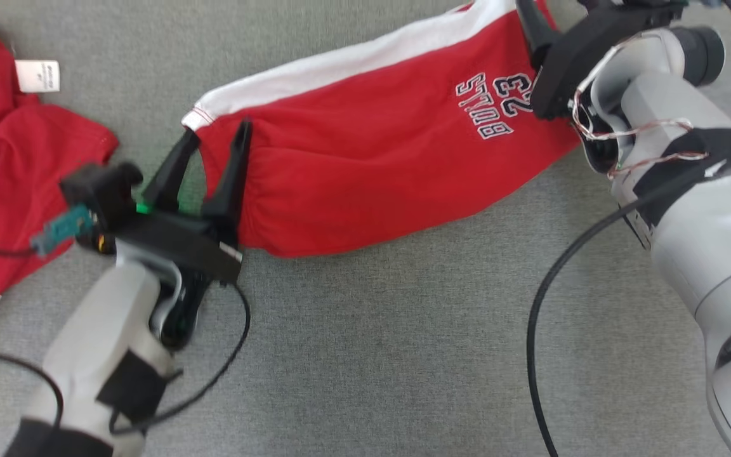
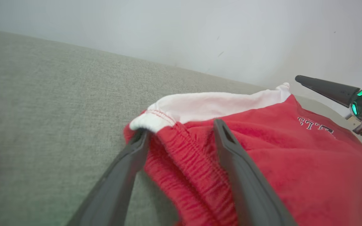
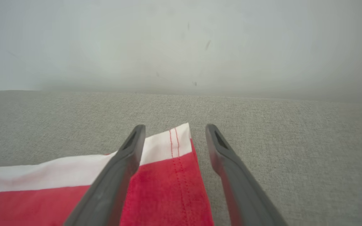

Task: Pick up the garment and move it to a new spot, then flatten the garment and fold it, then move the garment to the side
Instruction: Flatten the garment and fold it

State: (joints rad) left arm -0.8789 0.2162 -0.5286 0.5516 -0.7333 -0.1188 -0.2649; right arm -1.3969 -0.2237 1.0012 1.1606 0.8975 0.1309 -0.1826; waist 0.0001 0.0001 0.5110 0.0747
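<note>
The garment point(image 1: 372, 146) is a pair of red shorts with a white side stripe and "BULLS 23" print, lying folded lengthwise on the grey fabric surface point(image 1: 403, 355). My left gripper point(image 1: 218, 131) stands open at the waistband end, one finger on each side of the elastic edge point(image 2: 187, 147), holding nothing. At the hem end, my right gripper point(image 1: 546, 19) is open too. In the right wrist view its fingers point(image 3: 127, 157) straddle the hem corner point(image 3: 181, 138), the left one lying over the cloth. The left wrist view catches one right finger point(image 2: 325, 86) beyond the shorts.
A second red garment point(image 1: 16, 158) with a white tag point(image 1: 39, 75) lies crumpled at the far left. Black cables point(image 1: 549, 304) trail from both arms over the surface. A pale wall point(image 3: 181, 40) rises just behind the far edge of the surface.
</note>
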